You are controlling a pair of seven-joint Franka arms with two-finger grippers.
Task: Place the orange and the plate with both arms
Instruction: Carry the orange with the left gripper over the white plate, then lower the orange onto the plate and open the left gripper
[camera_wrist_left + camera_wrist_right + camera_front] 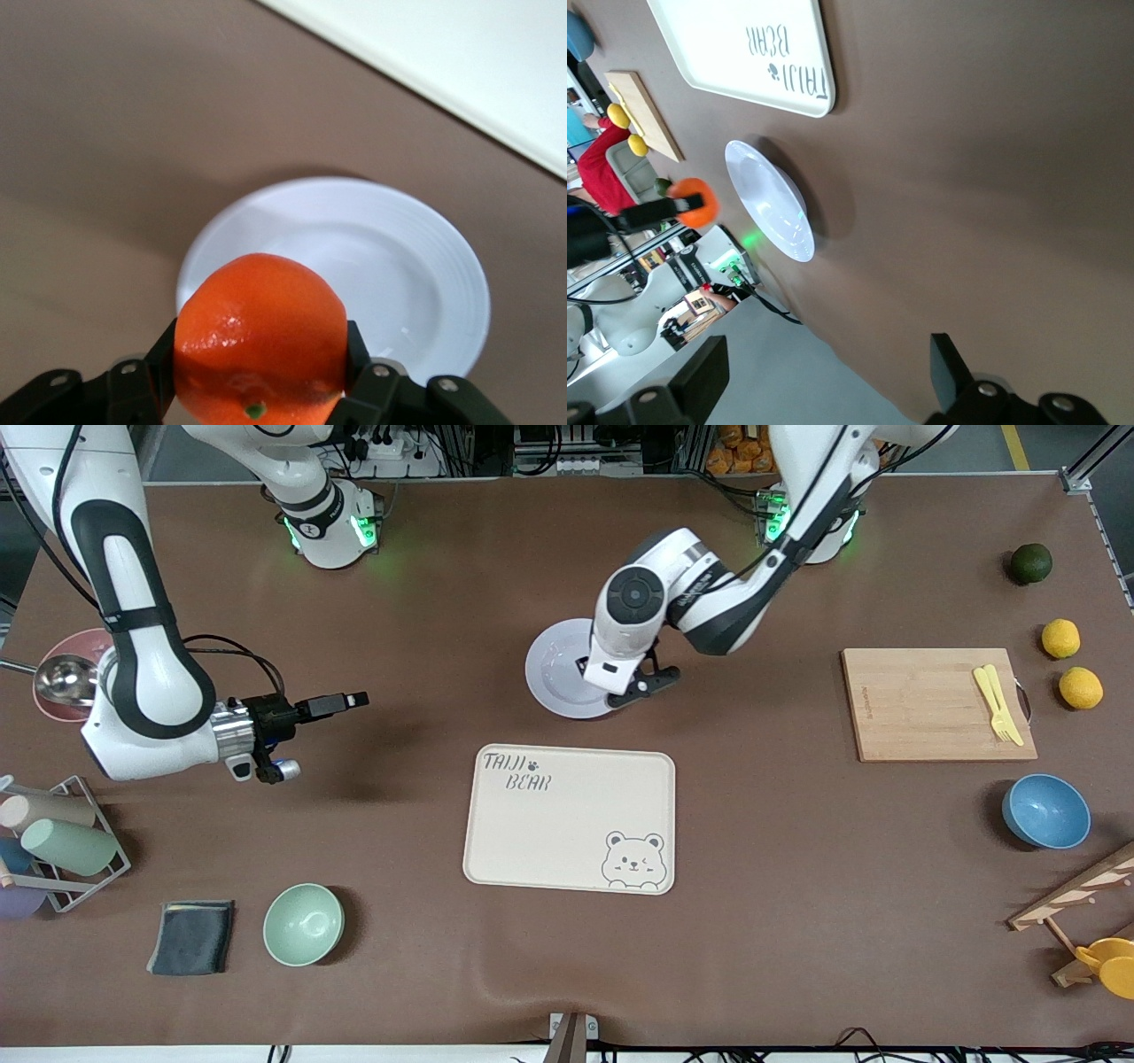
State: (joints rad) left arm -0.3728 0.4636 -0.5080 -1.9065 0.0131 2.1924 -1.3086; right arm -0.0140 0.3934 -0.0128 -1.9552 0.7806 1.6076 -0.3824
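Orange (259, 338) clamped in left end effector (257, 376) above plate (425, 266); right end effector (824, 376) open, waiting.

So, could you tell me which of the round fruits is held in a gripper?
The orange, clamped in the left gripper above the plate. The two lemons and the dark green fruit lie on the table at the left arm's end.
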